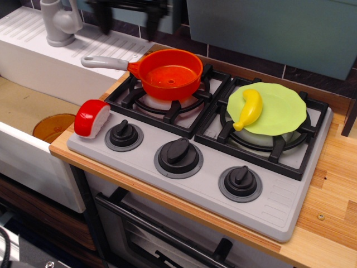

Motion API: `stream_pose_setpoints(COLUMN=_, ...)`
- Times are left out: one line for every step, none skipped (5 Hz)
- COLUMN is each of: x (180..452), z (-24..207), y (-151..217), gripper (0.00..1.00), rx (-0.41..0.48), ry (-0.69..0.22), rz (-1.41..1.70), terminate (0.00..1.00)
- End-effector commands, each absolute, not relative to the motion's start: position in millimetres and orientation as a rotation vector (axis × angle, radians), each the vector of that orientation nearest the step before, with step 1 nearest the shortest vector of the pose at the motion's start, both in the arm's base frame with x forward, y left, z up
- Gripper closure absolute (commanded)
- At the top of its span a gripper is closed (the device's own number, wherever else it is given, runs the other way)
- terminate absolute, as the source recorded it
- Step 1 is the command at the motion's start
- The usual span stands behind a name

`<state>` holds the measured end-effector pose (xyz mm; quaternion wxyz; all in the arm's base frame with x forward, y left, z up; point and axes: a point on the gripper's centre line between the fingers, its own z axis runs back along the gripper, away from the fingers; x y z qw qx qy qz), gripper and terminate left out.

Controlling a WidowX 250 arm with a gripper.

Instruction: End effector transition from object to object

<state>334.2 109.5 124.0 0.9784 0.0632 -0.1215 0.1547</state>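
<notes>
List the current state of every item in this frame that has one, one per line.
tool: blurred at the top edge, two fingers apart, holding nothing
orange pan: upright and empty on the left burner
yellow banana: lying on the green plate
green plate: resting on the right burner
sushi piece: on the stove's front-left corner
three knobs: pointers angled alike
</notes>
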Motion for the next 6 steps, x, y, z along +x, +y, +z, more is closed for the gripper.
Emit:
stream_pose_setpoints(x=322.3, z=122.4, y=144.9, gripper=0.00, rx=0.164, ry=-0.325, rz=0.312, terminate=0.00)
stream_pose_setpoints(x=311.3, z=108.4, y=145.3, gripper=0.00, rx=0.170, ry=-0.337, rz=0.325, terminate=0.00)
stream_pose_setpoints(x=303.0, z=95.2, y=147.4, gripper=0.00, rx=0.169, ry=-0.352, rz=0.332, terminate=0.00)
stream_pose_setpoints(x=298.3, z=90.8, y=154.3, gripper=0.00, rx=0.179, ry=-0.365, rz=0.325, terminate=0.00)
stream_pose_setpoints(x=292.7, z=81.6, y=155.4, gripper=0.00, rx=0.173, ry=-0.367, rz=0.334, terminate=0.00)
stream_pose_setpoints(x=289.1, z=69.0, y=155.2, gripper=0.00, rx=0.166, ry=-0.372, rz=0.345, terminate=0.00)
